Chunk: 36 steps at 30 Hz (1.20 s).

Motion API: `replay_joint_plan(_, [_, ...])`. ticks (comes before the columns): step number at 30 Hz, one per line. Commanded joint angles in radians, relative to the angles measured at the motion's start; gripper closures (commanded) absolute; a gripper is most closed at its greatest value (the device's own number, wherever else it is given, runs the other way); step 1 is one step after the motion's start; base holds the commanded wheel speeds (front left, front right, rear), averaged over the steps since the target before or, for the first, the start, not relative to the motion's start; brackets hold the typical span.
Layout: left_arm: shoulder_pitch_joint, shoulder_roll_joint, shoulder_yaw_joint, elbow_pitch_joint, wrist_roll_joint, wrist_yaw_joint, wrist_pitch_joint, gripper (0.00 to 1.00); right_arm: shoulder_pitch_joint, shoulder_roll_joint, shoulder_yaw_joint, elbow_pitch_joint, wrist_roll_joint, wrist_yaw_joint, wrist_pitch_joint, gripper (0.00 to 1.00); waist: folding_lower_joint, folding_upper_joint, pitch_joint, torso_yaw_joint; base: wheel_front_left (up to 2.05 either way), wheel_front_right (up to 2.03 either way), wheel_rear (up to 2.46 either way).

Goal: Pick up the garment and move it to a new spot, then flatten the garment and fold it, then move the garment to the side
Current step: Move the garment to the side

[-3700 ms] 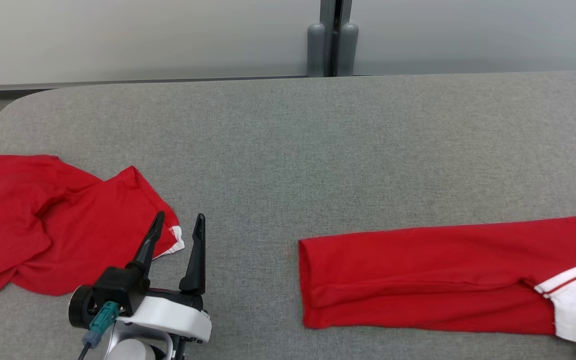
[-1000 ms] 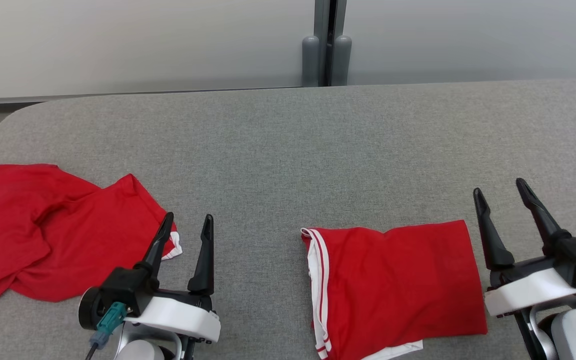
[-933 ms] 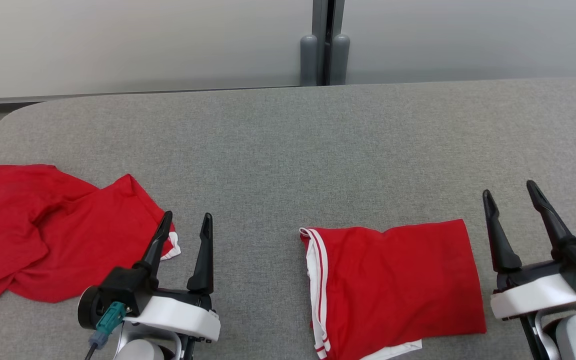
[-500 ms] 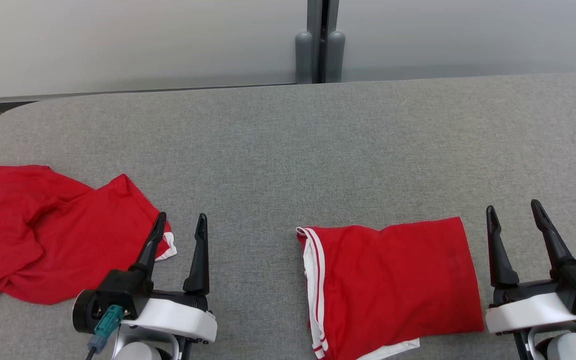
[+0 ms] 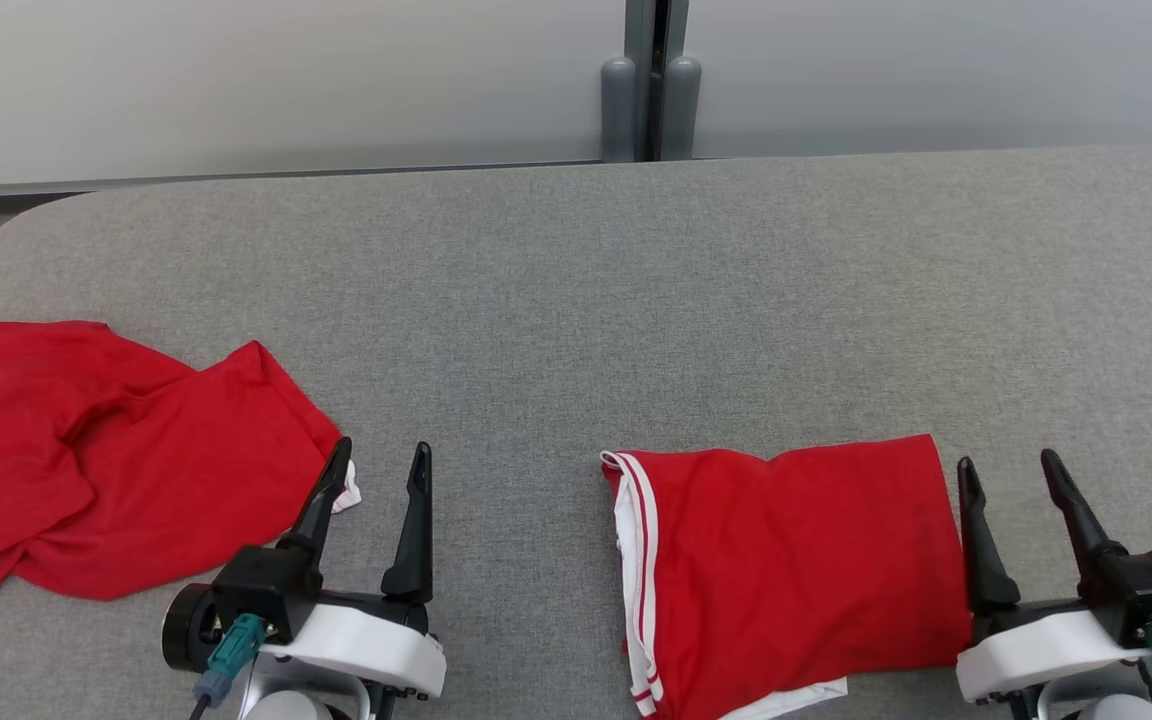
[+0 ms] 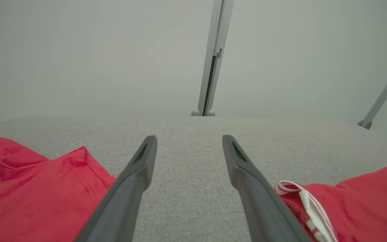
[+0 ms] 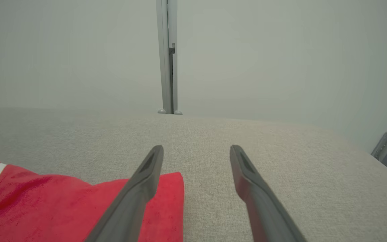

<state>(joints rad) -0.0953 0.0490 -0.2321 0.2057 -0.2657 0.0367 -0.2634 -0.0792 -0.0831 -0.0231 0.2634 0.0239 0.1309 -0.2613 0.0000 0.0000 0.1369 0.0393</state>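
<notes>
Looks like a lab or test bay, not a home — a broad table (image 5: 576, 280) padded in grey fabric, plain pale partition panels (image 5: 236, 80) at 12 o'clock joined by a grey metal post (image 5: 641, 50), a slanted metal brace (image 6: 381, 96) at 3 o'clock, a folded red garment (image 5: 796, 570) at 5 o'clock and a crumpled red garment (image 5: 86, 450) at 9.
</notes>
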Motion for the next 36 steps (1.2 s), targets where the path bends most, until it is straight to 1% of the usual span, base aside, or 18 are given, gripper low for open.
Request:
replay_joint_plan(1, [-0.013, 0.004, -0.001, 0.004, 0.0, -0.005, -0.001, 0.0, 0.004, 0.004, 0.009, 0.035, 0.013, 0.0, -0.005, 0.0, 0.0, 0.0, 0.006, 0.005, 0.0, 0.0, 0.0])
replay_joint_plan(11, [-0.031, 0.004, 0.003, 0.004, 0.011, -0.011, -0.001, 0.0, -0.042, 0.02, 0.045, 0.261, 0.085, 0.0, 0.023, 0.0, 0.0, 0.0, 0.034, 0.02, 0.0, 0.0, 0.0])
replay_joint_plan(12, [-0.032, 0.004, 0.004, 0.004, 0.012, -0.011, -0.001, 0.0, -0.047, 0.021, 0.052, 0.278, 0.096, 0.0, 0.024, 0.33, 0.0, 0.0, 0.036, 0.02, 0.0, 0.0, 0.0])
replay_joint_plan(13, [-0.033, 0.004, 0.005, 0.005, 0.014, -0.011, -0.001, 0.0, -0.053, 0.022, 0.059, 0.294, 0.106, 0.0, 0.025, 0.94, 0.0, 0.0, 0.038, 0.019, 0.0, 0.0, 0.0])
replay_joint_plan(14, [-0.033, 0.004, 0.007, 0.006, 0.016, -0.012, -0.001, 0.0, -0.058, 0.022, 0.072, 0.311, 0.114, 0.0, 0.03, 1.0, 0.0, 0.0, 0.039, 0.019, 0.0, 0.0, 0.0])
replay_joint_plan(15, [-0.033, 0.004, 0.008, 0.006, 0.018, -0.013, -0.001, 0.0, -0.064, 0.014, 0.087, 0.326, 0.107, 0.0, 0.031, 1.0, 0.0, 0.0, 0.04, 0.017, 0.0, 0.0, 0.0])
replay_joint_plan(19, [-0.033, 0.003, 0.005, 0.001, 0.016, -0.019, -0.001, 0.0, -0.088, -0.007, 0.083, 0.332, 0.09, -0.001, 0.013, 1.0, 0.0, 0.0, 0.046, 0.008, 0.0, 0.0, 0.0])
replay_joint_plan(24, [-0.045, 0.003, -0.016, -0.031, 0.026, -0.029, -0.001, 0.0, -0.149, -0.062, 0.106, 0.306, 0.039, -0.001, 0.0, 1.0, 0.0, 0.0, 0.069, -0.032, 0.0, 0.0, 0.0])
replay_joint_plan(28, [-0.071, 0.004, -0.019, -0.052, 0.061, -0.021, -0.001, 0.0, -0.215, -0.138, 0.151, 0.277, -0.011, -0.001, -0.004, 1.0, 0.0, 0.0, 0.105, -0.087, 0.0, 0.0, 0.0])
replay_joint_plan(33, [-0.123, 0.004, -0.021, -0.088, 0.115, -0.043, -0.001, 0.0, -0.326, -0.253, 0.202, 0.28, 0.008, -0.001, -0.004, 1.0, 0.0, 0.0, 0.178, -0.165, 0.0, 0.0, 0.0])
replay_joint_plan(36, [-0.161, 0.004, -0.02, -0.12, 0.146, -0.052, -0.001, 0.0, -0.397, -0.312, 0.193, 0.32, 0.047, -0.001, -0.004, 1.0, 0.0, 0.0, 0.229, -0.201, 0.0, 0.0, 0.0])
